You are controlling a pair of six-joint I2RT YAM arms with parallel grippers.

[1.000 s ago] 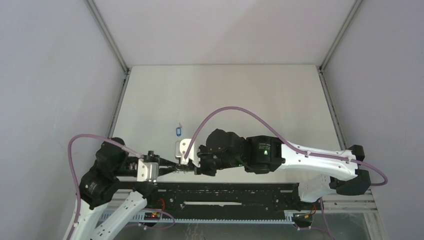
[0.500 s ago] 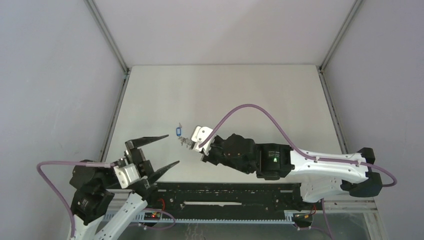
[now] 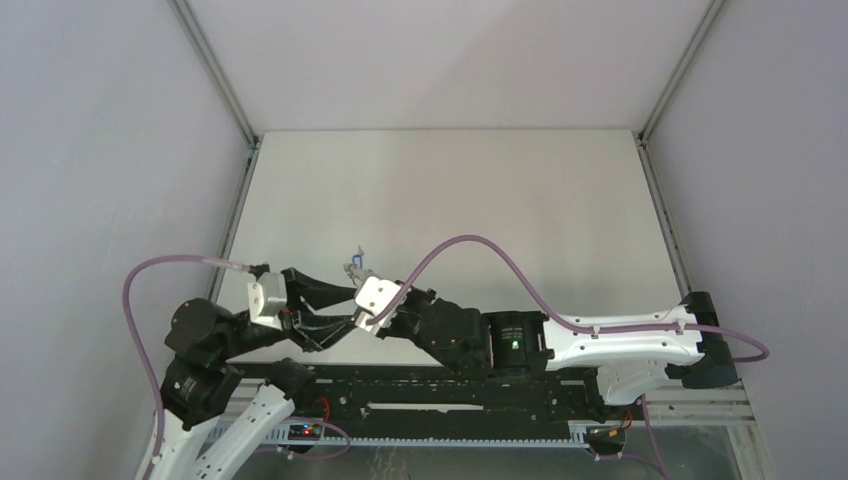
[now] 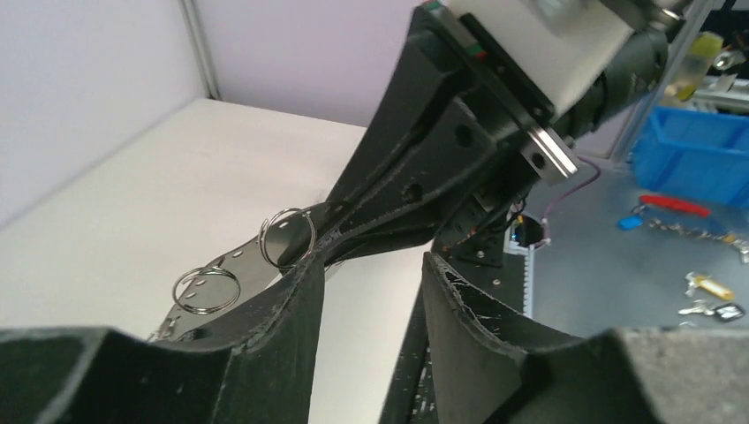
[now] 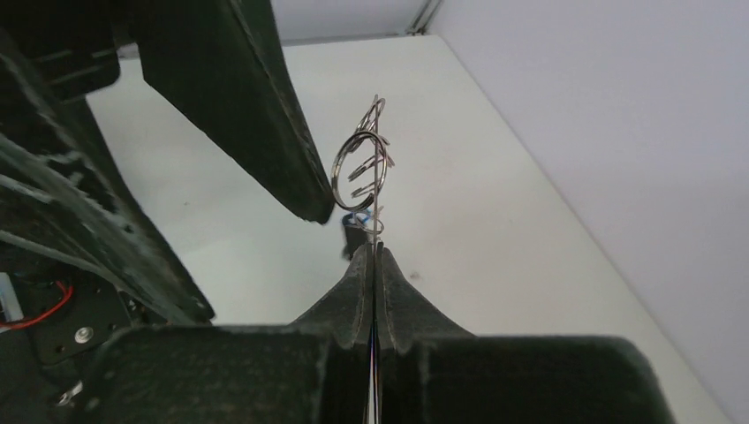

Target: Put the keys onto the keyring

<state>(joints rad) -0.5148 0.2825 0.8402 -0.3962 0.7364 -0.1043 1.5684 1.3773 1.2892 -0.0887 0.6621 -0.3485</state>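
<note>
While the keyring is held up: the step in hand is judged to be bringing a key to it; no key can be confirmed on the keyring.
Method advised: the keyring (image 5: 364, 168) should be kept steady and upright. The free pincer should be taken to a key, which should be gripped by its head so the hole stays clear for threading.
Caution: the plate is thin, so a knock from the neighbouring finger could twist it in the grip.
Right pincer (image 5: 374, 249): closed tight and clamped on the flat metal plate of the keyring. Nothing else is gripped.
Left pincer (image 4: 371, 265): jaws moderately apart, nothing held between them. One finger lies just beside the small rings; contact cannot be told.
Keyring position: raised off the table (image 3: 450, 190) at its near left, with the small rings bunched above the right pincer's tips.
Blue key (image 5: 358, 218): a blue speck is seen just beyond those tips, seemingly on the table.
Black key: not made out.
</note>
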